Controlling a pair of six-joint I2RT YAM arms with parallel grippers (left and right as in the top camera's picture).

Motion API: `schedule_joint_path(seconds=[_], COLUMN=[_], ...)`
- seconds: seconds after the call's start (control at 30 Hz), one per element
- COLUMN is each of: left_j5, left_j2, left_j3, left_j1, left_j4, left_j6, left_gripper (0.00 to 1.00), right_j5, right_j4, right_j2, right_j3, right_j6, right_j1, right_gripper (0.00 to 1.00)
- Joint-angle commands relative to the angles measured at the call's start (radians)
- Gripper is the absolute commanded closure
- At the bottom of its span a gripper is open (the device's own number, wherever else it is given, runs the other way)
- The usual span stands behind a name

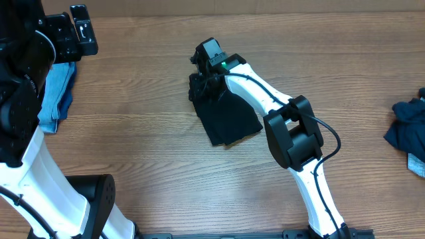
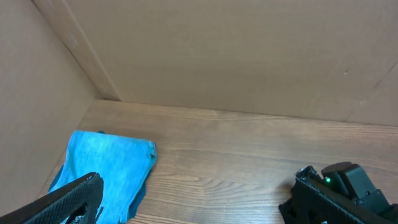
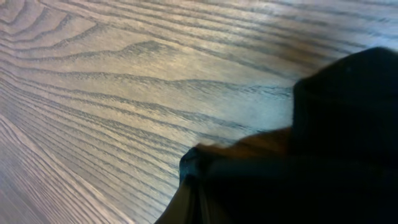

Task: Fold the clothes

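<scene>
Worktop (image 1: 146, 153) is brown wood grain; going left to right. Left fingers (image 1: 81, 28) sit at the far-left corner, spread wide with nothing between them. Left wrist view shows both black fingers (image 2: 68, 199) clearly. Folded light blue denim cloth (image 1: 56, 93) lies flat at the left edge, near those fingers but not touching them, partly hidden by the left arm in the overhead view. Brown cardboard wall (image 2: 217, 56) stands behind the worktop.

Black fabric T-shirt (image 1: 229, 116), folded to a compact, roughly square pad, is mid-worktop, well apart from the other garments. Right fingers (image 1: 201, 72) are clamped tight on its bunched far-left corner. The rest of the shirt lies flat, one edge under the white forearm. In the right wrist view black fabric fills the lower right, right up against the camera; the fingers can't be made out there.

Dark navy fabric garment (image 1: 406, 126) is crumpled at the right edge, cut off by the frame. A lighter blue patch shows at its near side; cannot tell if that's a separate piece.

Count: two arms, two sets of fingers, three garments (one light blue, one black, one navy).
</scene>
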State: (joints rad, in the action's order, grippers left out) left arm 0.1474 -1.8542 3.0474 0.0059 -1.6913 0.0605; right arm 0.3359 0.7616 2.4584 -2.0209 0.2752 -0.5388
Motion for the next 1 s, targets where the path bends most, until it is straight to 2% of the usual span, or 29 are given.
schedule_joint_path(seconds=[0.0,0.03,0.17,0.23,0.37,0.4,0.47,0.57,0.7,0.83,0.97], left_j5=[0.013,0.013,0.013,0.013,0.013,0.013,0.013,0.013,0.013,0.013,0.013], left_j2=[-0.011,-0.011,-0.011,-0.011,-0.011,-0.011,-0.011,-0.011,-0.011,-0.011,-0.011], left_j3=[-0.002,-0.002,-0.002,-0.002,-0.002,-0.002,-0.002,-0.002,-0.002,-0.002,-0.002], left_j1=[-0.006,-0.006,-0.006,-0.006,-0.006,-0.006,-0.006,-0.006,-0.006,-0.006,-0.006], left_j4=[0.002,0.002,0.002,0.002,0.002,0.002,0.002,0.002,0.002,0.002,0.002], left_j6=[0.007,0.007,0.007,0.007,0.007,0.007,0.007,0.007,0.007,0.007,0.007], left_gripper=[0.0,0.0,0.0,0.0,0.0,0.0,0.0,0.0,0.0,0.0,0.0], right_j5=[-0.012,0.0,0.005,-0.004,-0.031,-0.028,-0.028,-0.029,-0.063,-0.08,-0.059], right_j4=[0.019,0.027,0.087,0.135,0.253,0.349,0.477,0.676,0.854,0.908,0.835], right_j2=[-0.066,-0.088,-0.172,-0.219,-0.291,-0.301,-0.3,-0.3,-0.3,-0.3,-0.3], right_j3=[-0.074,-0.092,-0.18,-0.222,-0.241,-0.241,-0.241,-0.208,-0.133,-0.019,0.131], right_j6=[-0.046,-0.066,-0.071,-0.071,-0.06,-0.034,-0.027,-0.031,-0.043,-0.043,-0.043], right_j1=[0.032,0.037,0.051,0.068,0.118,0.143,0.163,0.18,0.172,0.143,0.077], right_gripper=[0.96,0.94,0.72,0.67,0.69,0.75,0.76,0.75,0.73,0.72,0.71])
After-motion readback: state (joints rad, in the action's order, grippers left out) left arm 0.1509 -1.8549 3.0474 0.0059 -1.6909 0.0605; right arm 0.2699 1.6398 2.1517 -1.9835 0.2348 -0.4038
